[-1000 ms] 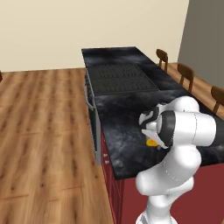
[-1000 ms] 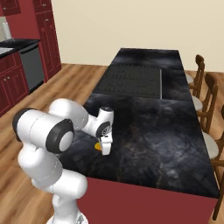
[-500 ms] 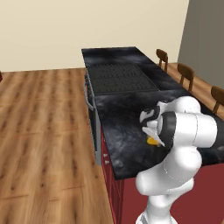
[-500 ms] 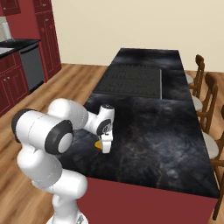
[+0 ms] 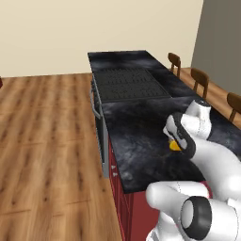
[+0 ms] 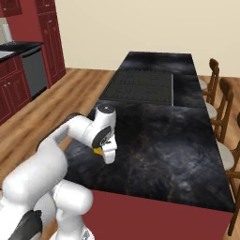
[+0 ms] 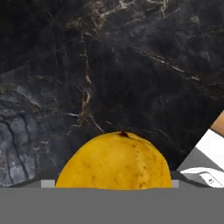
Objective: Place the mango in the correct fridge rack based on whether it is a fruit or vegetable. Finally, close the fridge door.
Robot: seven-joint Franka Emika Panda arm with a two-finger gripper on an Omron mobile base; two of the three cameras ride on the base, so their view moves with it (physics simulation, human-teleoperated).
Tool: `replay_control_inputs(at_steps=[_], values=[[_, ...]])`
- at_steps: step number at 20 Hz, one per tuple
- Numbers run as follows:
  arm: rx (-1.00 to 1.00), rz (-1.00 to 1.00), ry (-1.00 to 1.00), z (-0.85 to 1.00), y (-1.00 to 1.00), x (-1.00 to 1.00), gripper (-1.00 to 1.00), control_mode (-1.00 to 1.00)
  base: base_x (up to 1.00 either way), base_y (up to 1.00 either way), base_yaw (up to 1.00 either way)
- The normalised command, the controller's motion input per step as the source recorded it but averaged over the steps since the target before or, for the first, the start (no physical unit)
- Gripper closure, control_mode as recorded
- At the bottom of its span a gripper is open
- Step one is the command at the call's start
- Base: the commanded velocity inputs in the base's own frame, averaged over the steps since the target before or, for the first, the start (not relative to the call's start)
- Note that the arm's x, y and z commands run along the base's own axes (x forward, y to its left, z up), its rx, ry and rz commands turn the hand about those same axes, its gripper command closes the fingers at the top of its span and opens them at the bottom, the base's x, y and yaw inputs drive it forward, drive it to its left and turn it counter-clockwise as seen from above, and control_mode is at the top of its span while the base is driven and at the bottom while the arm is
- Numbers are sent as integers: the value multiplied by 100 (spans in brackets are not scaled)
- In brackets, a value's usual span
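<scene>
Black marble counter (image 6: pixel 187 154) | pincer (image 6: pixel 105 153) pinching mango (image 7: pixel 114 161) | hand view: dark stem spot

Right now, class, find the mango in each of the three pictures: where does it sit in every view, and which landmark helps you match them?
Left base view: the mango peeks out right of centre, under the gripper.
Right base view: the mango sits left of centre, beside the gripper.
Hand view: the mango at bottom centre.
Shared landmark: the black marble counter.
</scene>
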Motion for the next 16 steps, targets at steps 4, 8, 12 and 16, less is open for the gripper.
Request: replay_control_inputs(at_steps=[4, 8, 12, 16], values=[[-9, 17, -15, 97, 46, -79, 100, -100, 0, 0, 0], [-18, 26, -10, 66, 70, -53, 100, -100, 0, 0, 0], [-21, 36, -13, 34, 48, -51, 100, -100, 0, 0, 0], [-8, 14, 1, -7, 14, -1, 100, -100, 0, 0, 0]])
